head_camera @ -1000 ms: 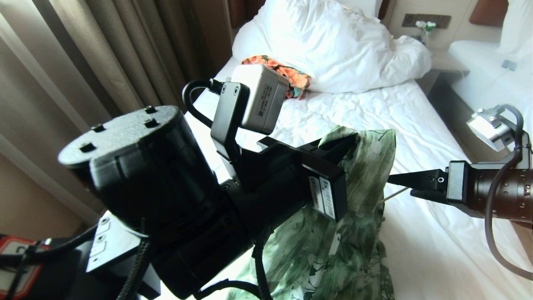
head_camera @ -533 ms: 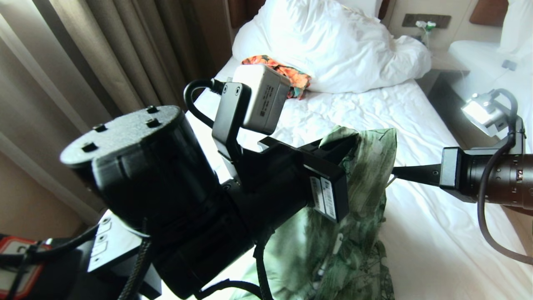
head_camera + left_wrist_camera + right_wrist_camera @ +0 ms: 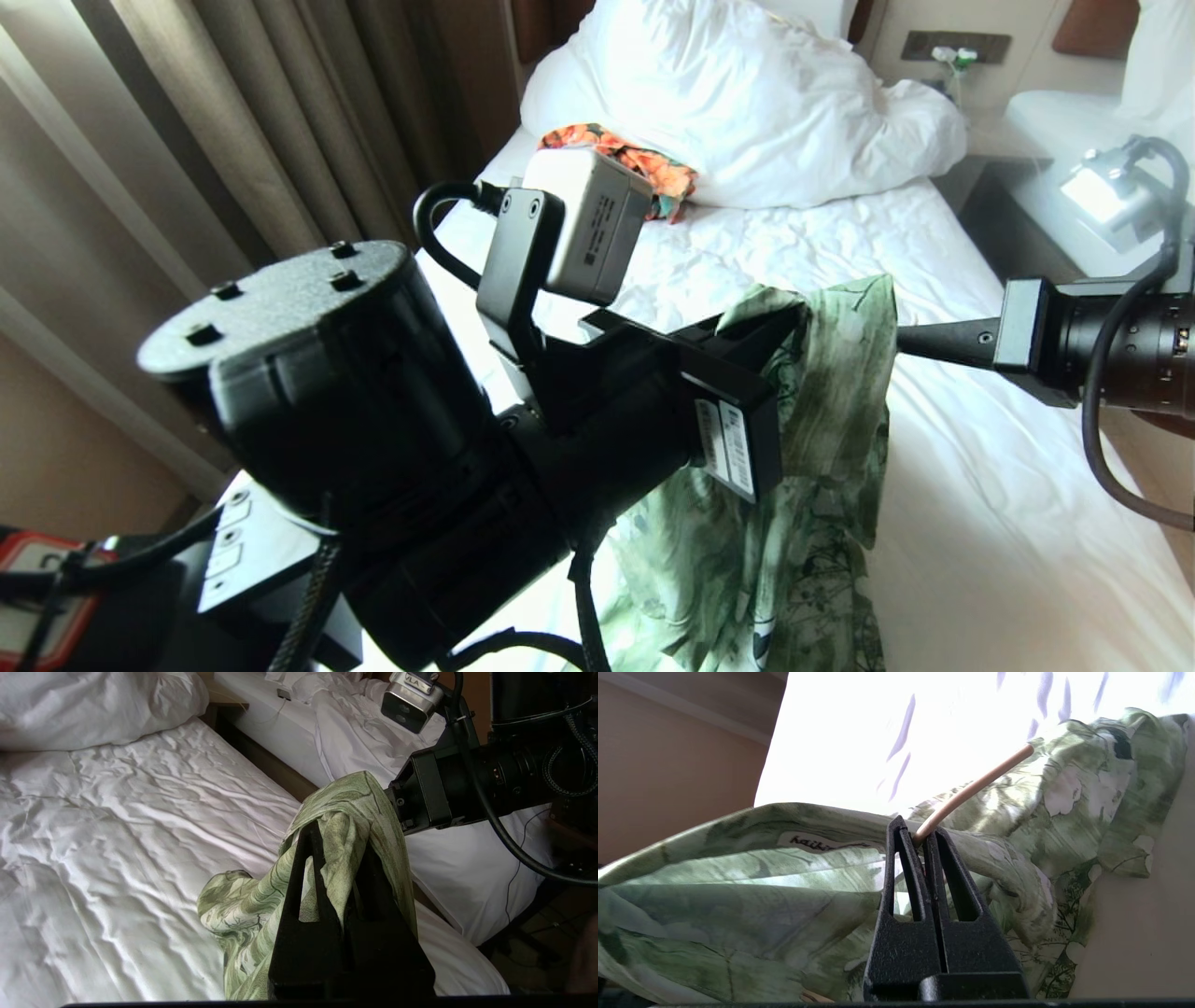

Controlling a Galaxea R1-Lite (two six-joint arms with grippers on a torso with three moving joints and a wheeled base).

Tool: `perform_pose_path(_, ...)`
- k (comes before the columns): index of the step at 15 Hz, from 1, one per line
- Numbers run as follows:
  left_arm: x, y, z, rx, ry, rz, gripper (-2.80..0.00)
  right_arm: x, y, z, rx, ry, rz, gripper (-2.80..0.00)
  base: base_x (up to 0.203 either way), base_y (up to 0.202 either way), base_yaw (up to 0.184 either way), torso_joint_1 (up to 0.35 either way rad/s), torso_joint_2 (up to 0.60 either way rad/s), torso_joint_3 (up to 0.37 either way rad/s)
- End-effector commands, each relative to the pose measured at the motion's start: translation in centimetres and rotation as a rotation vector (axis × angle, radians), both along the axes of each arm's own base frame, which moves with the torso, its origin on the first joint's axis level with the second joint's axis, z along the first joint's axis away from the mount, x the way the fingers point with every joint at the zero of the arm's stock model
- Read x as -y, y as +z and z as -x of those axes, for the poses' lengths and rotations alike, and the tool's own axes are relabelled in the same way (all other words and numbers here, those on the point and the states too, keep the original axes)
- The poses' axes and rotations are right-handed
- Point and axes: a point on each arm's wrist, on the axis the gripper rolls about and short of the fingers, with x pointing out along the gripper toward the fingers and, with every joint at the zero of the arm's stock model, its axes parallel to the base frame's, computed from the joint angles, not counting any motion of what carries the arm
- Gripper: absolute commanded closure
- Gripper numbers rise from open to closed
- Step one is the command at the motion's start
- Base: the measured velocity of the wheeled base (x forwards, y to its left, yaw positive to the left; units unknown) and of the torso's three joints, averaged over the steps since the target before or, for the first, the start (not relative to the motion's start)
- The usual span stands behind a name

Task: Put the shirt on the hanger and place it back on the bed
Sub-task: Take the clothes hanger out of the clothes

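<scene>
On the left, my left gripper [image 3: 780,322] stays clenched on a bunch of the light green, leaf-printed cotton shirt [image 3: 822,448], holding it up above the wrinkled white sheet of the bed [image 3: 980,523] so the cloth drapes down toward the near edge. To the right, my right gripper [image 3: 910,341] — open a second ago beside the thin cream wire hanger [image 3: 971,791] — has now closed on that wire, and it has lifted up and to the right with the shirt's edge rising beside it. The rod runs from my fingertips into the fabric. I judge this means the hanger is secured and threading can go on — the shirt is not yet hung.
</scene>
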Motion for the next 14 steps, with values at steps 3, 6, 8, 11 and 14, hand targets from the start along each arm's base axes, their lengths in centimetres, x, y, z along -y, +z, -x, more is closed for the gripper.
perform_pose_path(3,0.0,-0.1,0.0,-0.006,0.005,-0.013,0.0,0.2,2.8,0.5,0.034,-0.002,-0.016,0.0,0.0,0.0,0.0,0.0,0.0,0.0)
perform_pose_path(6,-0.1,-0.3,-0.1,0.03,0.061,-0.05,0.0,0.4,5.1,1.0,0.066,-0.003,-0.027,0.0,0.0,0.0,0.0,0.0,0.0,0.0)
perform_pose_path(8,0.0,-0.1,-0.1,0.06,0.073,-0.069,0.0,0.6,6.3,1.4,0.073,-0.003,-0.03,0.0,0.0,0.0,0.0,0.0,0.0,0.0)
perform_pose_path(11,0.5,0.3,-0.1,0.125,0.125,-0.116,0.0,0.8,8.1,1.9,0.1,-0.002,-0.04,0.0,0.0,0.0,0.0,0.0,0.0,0.0)
perform_pose_path(14,1.2,1.4,0.7,0.157,0.204,-0.213,0.0,1.0,9.2,2.2,0.114,-0.009,-0.045,0.0,0.0,0.0,0.0,0.0,0.0,0.0)
